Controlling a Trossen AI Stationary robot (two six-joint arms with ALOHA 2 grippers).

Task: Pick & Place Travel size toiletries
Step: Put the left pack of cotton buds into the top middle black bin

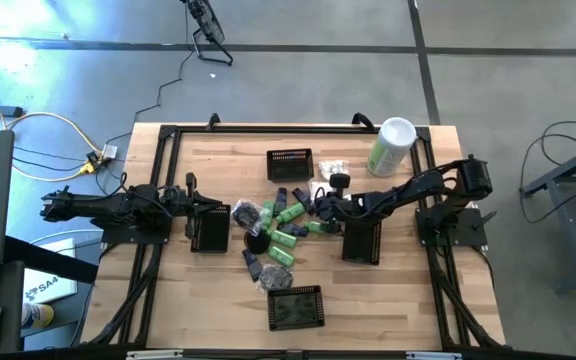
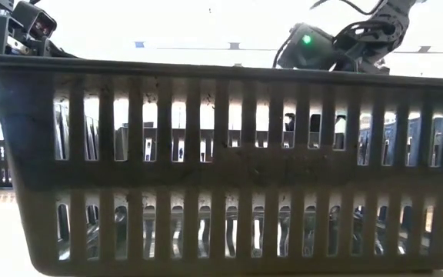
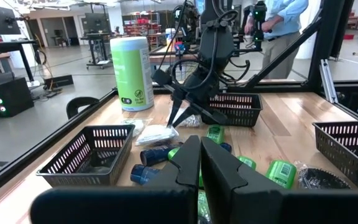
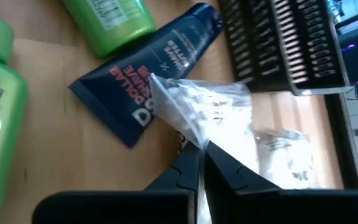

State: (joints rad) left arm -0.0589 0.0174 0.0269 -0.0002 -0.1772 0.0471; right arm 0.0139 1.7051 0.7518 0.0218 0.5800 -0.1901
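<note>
Right wrist view: my right fingers (image 4: 199, 163) pinched shut on white crinkly packet (image 4: 204, 109), light, slippery, held by corner; left fingers (image 3: 201, 165) closed, empty.

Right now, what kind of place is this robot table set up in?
Probably a robotics lab or workshop: a bare concrete floor with loose cables around the framed wooden table, and further workbenches and a monitor in the open room behind, where a person stands.

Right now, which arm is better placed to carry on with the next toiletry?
The right. Its gripper is already shut on a white packet at the pile, while the left gripper waits shut, short of the pile.
</note>
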